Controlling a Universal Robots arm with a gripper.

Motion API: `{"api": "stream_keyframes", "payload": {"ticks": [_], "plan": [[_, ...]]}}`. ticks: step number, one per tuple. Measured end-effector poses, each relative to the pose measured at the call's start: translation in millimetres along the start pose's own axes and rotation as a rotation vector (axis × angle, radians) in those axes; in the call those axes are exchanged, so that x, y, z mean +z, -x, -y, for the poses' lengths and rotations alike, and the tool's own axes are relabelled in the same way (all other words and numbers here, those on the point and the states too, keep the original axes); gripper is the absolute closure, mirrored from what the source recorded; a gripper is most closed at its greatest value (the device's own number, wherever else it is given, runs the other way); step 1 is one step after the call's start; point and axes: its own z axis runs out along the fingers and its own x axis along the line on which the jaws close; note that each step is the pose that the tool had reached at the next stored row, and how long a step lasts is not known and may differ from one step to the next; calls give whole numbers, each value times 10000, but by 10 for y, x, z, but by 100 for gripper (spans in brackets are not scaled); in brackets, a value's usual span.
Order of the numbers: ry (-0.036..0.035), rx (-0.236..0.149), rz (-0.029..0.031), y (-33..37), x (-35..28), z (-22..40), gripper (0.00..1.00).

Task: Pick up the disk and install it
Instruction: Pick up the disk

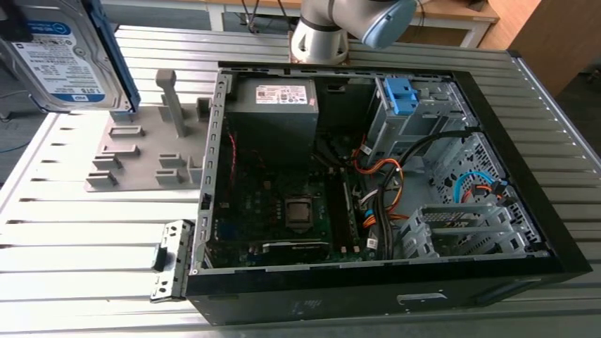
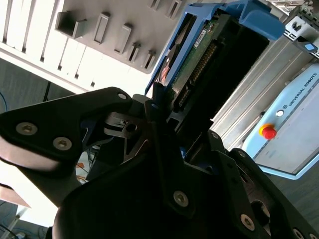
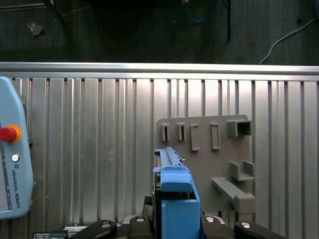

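Note:
The disk (image 1: 58, 56), a silver hard drive with a white-and-blue label in a blue plastic bracket, hangs in the air at the exterior view's upper left, above the grey holder plate (image 1: 141, 151). In the second wrist view my gripper (image 2: 160, 107) is shut on the disk (image 2: 199, 55), whose green circuit board and connector edge face the camera. The first wrist view shows the disk's blue bracket (image 3: 174, 196) edge-on, rising from between my black fingers (image 3: 142, 224).
The open computer case (image 1: 554, 232) lies on the slatted metal table (image 1: 84, 232), with a grey power-supply box (image 1: 277, 120), a motherboard (image 1: 281, 211), cables and a blue latch (image 1: 399, 95) on the drive cage. A light-blue teach pendant (image 3: 12, 159) lies on the table.

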Motion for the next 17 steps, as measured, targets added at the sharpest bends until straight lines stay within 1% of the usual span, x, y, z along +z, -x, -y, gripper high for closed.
{"api": "stream_keyframes", "payload": {"ticks": [17], "plan": [[0,1,1,1,0,83,64]]}}
